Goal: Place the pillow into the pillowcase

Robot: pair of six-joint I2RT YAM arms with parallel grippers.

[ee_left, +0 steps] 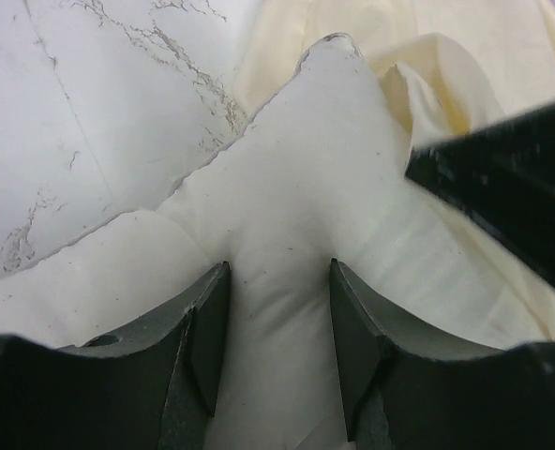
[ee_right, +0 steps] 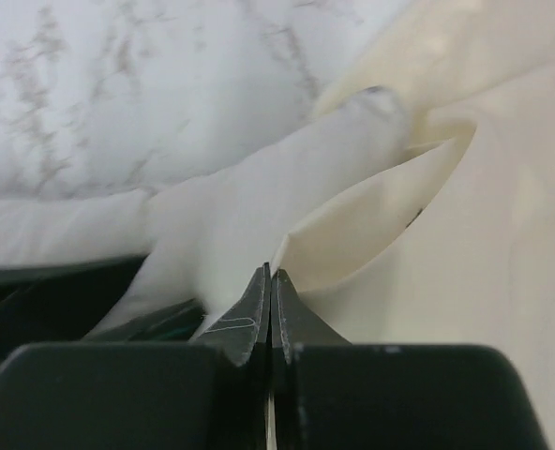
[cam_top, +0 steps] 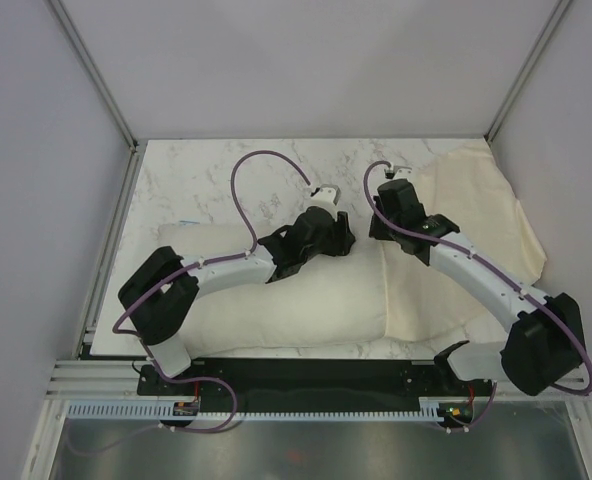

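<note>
Top view: I see the pillow (cam_top: 276,300) lying flat on the bench (cam_top: 206,180), left of centre and towards the near edge; the pillowcase (cam_top: 476,210) is spread on the right side, its left part touching the pillow's right end; the left fingers (cam_top: 342,240) sit over the pillow's far right corner; the right fingers (cam_top: 381,225) sit just beside them, at the seam where pillow and pillowcase meet; from this view I cannot tell the state of either pair.

Left wrist view: the left fingers (ee_left: 273,347) stand apart; a ridge of the pillow (ee_left: 287,187) fills the gap and touches both inner faces; whether they clamp it I cannot tell; the ridge runs forward to a pointed corner; that corner lies against the cream pillowcase (ee_left: 399,28); a raised fold of the pillowcase stands just right of the corner; a blurred black part of the right arm (ee_left: 512,178) crosses the right edge; marbled bench (ee_left: 90,112) shows on the left.

Right wrist view: the right fingers (ee_right: 270,300) are pressed together, pinching an edge of the pillowcase (ee_right: 502,234); that edge is lifted into an open fold; the pillow (ee_right: 240,206) corner reaches to the fold's mouth; bench (ee_right: 118,84) fills the top left.
</note>
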